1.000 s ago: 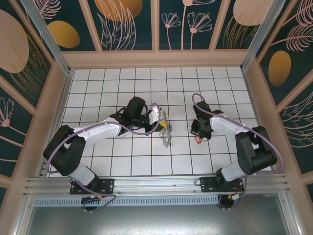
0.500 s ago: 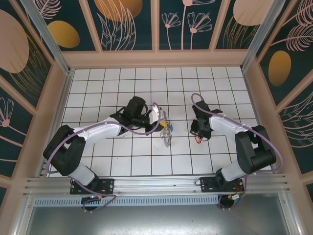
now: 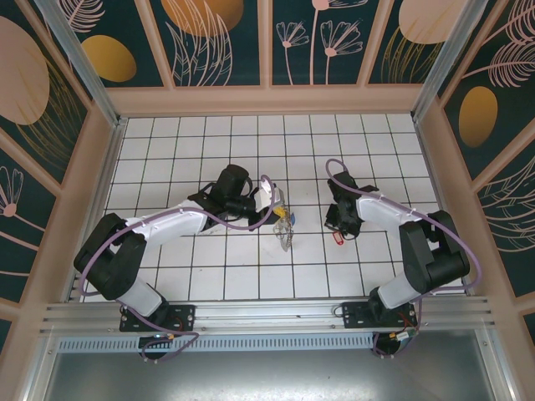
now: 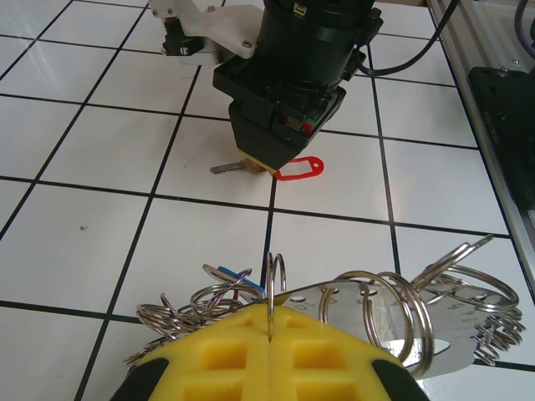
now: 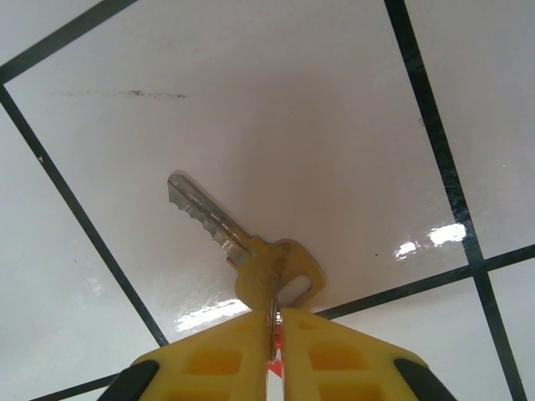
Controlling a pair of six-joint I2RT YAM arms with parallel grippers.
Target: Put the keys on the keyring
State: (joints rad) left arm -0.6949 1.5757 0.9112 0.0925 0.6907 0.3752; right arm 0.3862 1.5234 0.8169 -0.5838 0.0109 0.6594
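Note:
In the left wrist view my left gripper (image 4: pixel 272 311) is shut on one small wire loop of the keyring (image 4: pixel 465 311). The keyring's flat silvery rim and its many loops fan out past the yellow pads, and a bluish tag (image 4: pixel 224 273) hangs among the loops. From above, the left gripper (image 3: pixel 278 214) holds the keyring (image 3: pixel 287 233) well above the tiles. A silver key (image 5: pixel 207 216) lies flat on a white tile. My right gripper (image 5: pixel 274 322) is nearly shut around the thin ring at the key's head, with red showing between the pads. From the left wrist, the key (image 4: pixel 229 168) and its red tag (image 4: pixel 302 170) lie under the right gripper (image 4: pixel 266 166).
The floor is white tiles (image 3: pixel 209 142) with black grout. Wooden walls (image 3: pixel 267 100) close it in at the back and sides, and a metal rail (image 3: pixel 267 313) runs along the near edge. About one tile of floor separates the two grippers.
The right arm has stayed still over the key. The left arm and the keyring have not moved.

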